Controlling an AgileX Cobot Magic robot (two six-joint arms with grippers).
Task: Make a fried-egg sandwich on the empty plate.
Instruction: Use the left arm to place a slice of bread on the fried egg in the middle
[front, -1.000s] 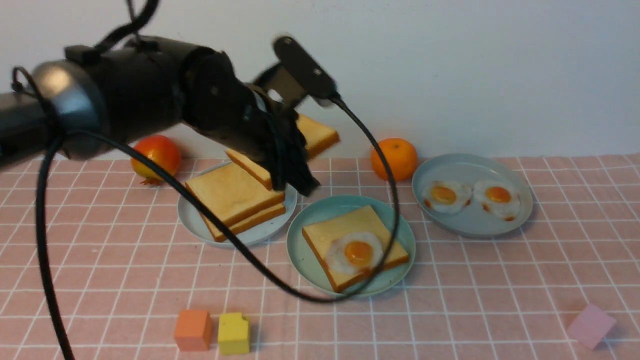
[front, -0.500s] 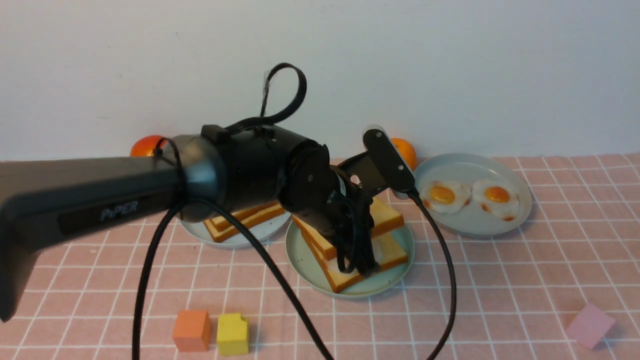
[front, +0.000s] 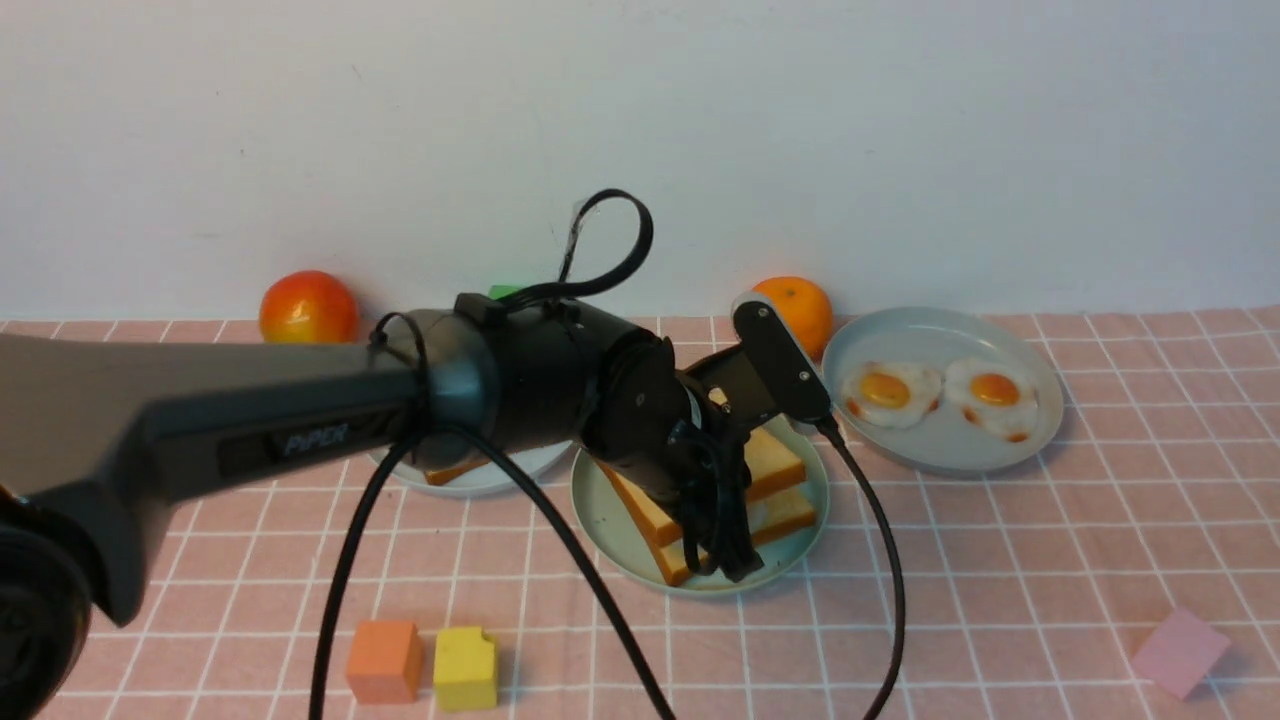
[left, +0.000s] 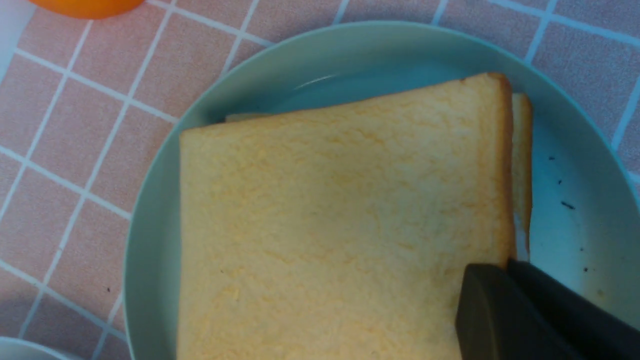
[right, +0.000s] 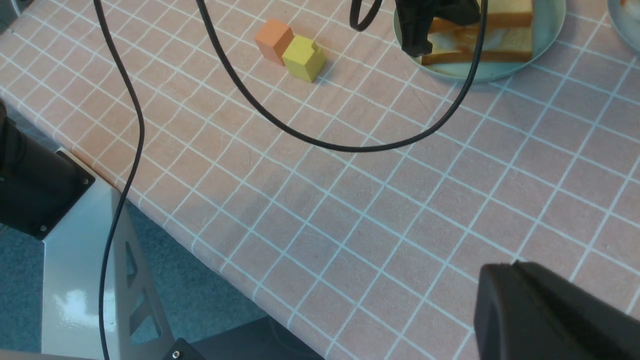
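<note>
On the plate (front: 605, 500), top toast (left: 340, 215) now covers egg (front: 773, 507).

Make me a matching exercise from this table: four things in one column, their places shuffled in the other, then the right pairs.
Things
1. fried eggs
2. top toast slice
3. yellow cube
4. pink block

Places
A. right beside the orange cube
B. on the blue-grey plate at the right
C. alone at the near right of the cloth
D. over the green plate, gripped by the left tool

Pairs: 1-B, 2-D, 3-A, 4-C
</note>
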